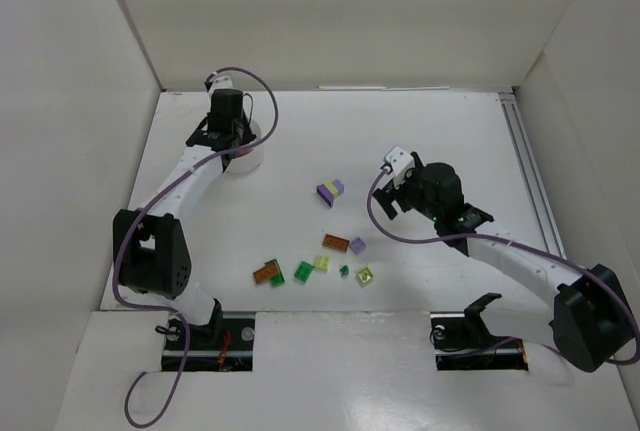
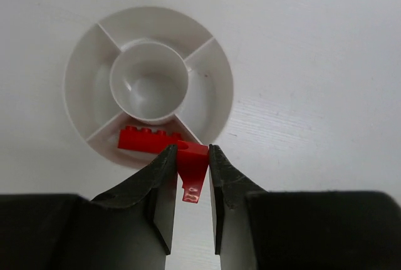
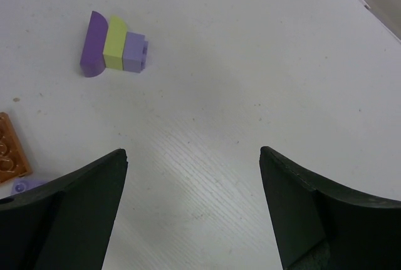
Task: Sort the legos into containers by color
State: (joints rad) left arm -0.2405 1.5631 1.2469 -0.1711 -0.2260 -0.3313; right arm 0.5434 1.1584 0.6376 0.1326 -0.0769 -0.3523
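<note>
Your left fingers (image 2: 160,179) are clamped on a small red lego (image 2: 192,168), over the near rim of the white dish (image 2: 81,88). A longer red brick (image 2: 149,140) lies in the dish's near wedge compartment, just beside the held piece; you can't tell if the two touch. The dish sits at the far left of the tabletop (image 1: 440,131), mostly hidden under the left wrist in the top view.

Your right fingers (image 3: 94,185) stand wide apart with only tabletop between them, right of the middle. Ahead of them lies a joined stack (image 3: 114,46) on its side: purple, yellow-green, lilac. At the left edge of the right wrist view there's an orange plate (image 3: 11,148) and a lilac piece (image 3: 22,185), the lilac one partly cut off by a finger.

The rest of the legos are loose near the middle front, well apart from the dish: an orange brick (image 1: 265,272) touching a green one (image 1: 277,279), another green piece (image 1: 303,272), a yellow-green piece (image 1: 322,263), a tiny dark green one (image 1: 344,271), and a yellow-green translucent one (image 1: 365,275).
</note>
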